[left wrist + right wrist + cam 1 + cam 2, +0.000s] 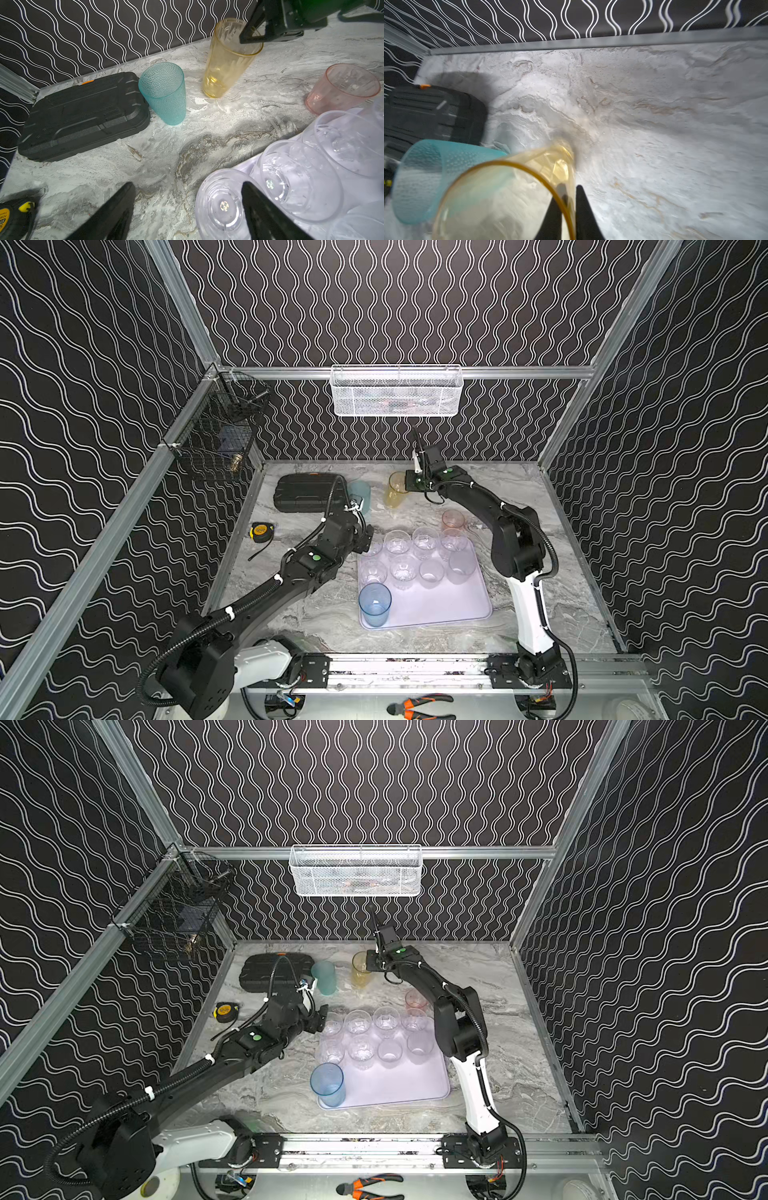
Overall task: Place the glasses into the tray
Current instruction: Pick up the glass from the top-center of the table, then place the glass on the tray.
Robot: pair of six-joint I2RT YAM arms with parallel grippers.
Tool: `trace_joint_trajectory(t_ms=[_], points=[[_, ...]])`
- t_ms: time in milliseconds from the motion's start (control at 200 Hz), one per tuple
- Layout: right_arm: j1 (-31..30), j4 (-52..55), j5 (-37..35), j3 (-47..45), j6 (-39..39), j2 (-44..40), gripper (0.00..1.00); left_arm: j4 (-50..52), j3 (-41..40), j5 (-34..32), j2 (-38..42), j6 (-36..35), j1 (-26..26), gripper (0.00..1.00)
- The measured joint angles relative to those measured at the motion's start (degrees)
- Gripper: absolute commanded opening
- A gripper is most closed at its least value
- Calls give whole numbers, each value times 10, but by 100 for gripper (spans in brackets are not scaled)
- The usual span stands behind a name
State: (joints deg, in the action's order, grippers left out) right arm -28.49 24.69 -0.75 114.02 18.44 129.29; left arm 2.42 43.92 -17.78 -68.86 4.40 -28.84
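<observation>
Amber-yellow tumbler (pixel 226 62) leans slightly near the back of the worktop (pixel 478 497). The right claw (pixel 569 207) is pinched narrow on its rim, one finger inside and one outside. Whether its base is clear of the worktop I cannot tell. The step in hand looks like the pick-up of this glass.

The lilac tray (pixel 440 601) already carries the clear tumblers (pixel 403 568), a frosted tumbler (pixel 460 566) and a blue tumbler (pixel 375 605). The teal tumbler (pixel 360 493) and pink tumbler (pixel 453 519) wait outside it. The left claw (pixel 188 187) hangs wide and empty by the tray's far corner.

The next move calls for a straight lift without letting the rim grip swivel. The glass then needs carrying to the tray and setting upright.
</observation>
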Motion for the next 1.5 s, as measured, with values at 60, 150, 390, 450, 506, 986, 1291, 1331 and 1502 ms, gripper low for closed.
trace_joint_trajectory(t_ms=[60, 150, 390, 450, 506, 986, 1291, 1331, 1502], points=[[0, 1, 0, 0, -5, -6, 5, 0, 0, -1, 0, 0, 0, 84], [0, 13, 0, 1, -13, -19, 3, 0, 0, -7, -1, 0, 0, 84], [0, 29, 8, -20, -13, -98, 1, -2, -5, -32, 11, 0, 0, 83], [-1, 37, 13, -31, -13, -126, 0, 4, 0, -34, 17, 0, 0, 83], [-3, 42, 15, -52, -11, -158, 0, 11, 9, -34, 25, 2, 0, 83], [-141, 171, -38, -192, -30, -397, 0, 153, 101, -28, 83, 59, -2, 80], [-228, 327, -84, -210, -39, -439, 0, 230, 63, -29, 157, 80, -2, 80], [-237, 347, -90, -218, -38, -443, 0, 238, 55, -30, 164, 81, -2, 80], [-285, 410, -103, -257, -18, -454, 0, 251, 32, -32, 176, 91, -2, 80]])
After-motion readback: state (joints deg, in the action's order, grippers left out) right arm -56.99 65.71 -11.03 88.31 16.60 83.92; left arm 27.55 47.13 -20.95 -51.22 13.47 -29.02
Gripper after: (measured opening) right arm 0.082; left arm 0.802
